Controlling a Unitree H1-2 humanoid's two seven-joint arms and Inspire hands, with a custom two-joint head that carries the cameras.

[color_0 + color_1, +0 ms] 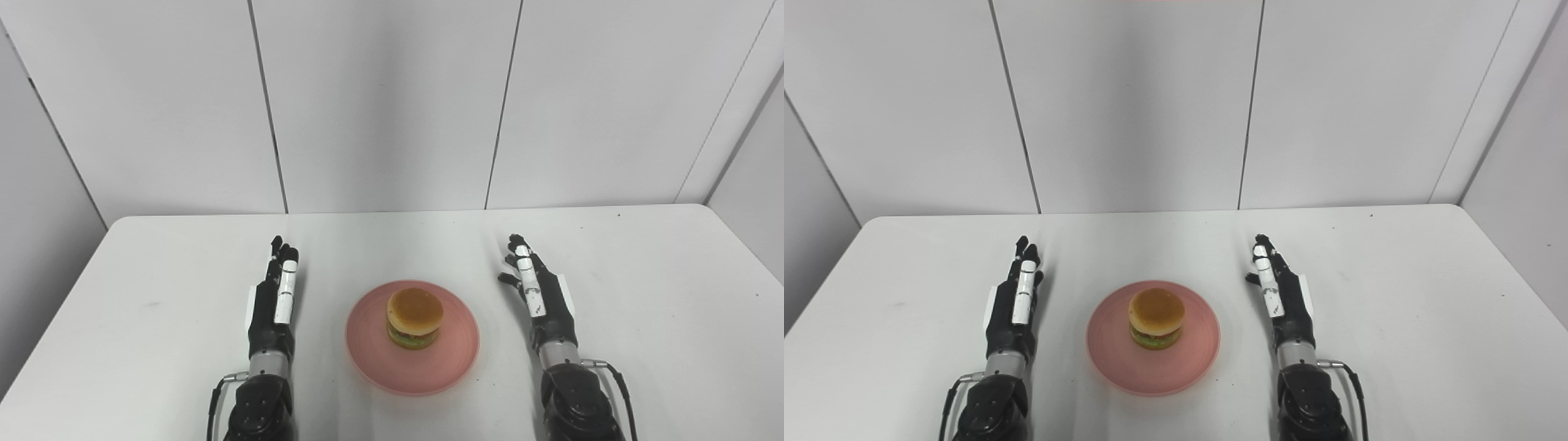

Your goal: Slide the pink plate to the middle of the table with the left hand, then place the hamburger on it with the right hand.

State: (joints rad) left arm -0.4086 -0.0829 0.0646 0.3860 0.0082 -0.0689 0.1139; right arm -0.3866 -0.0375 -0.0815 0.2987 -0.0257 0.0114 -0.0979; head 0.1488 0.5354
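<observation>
Left eye view: round pink plate point(373, 361) lay mid-table on white table point(153, 343), toy hamburger with tan bun point(414, 318) upright on it. Left hand point(275, 300) and right hand point(542, 297) flanked plate, apart from it, fingers extended, holding nothing.

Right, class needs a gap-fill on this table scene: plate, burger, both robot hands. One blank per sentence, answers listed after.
1. The hamburger sits on the ____ plate.
2. The plate lies ____ the left robot hand and the right robot hand.
3. Both robot hands are open and hold ____.
4. The table is ____ in colour.

Missing words: pink; between; nothing; white
</observation>
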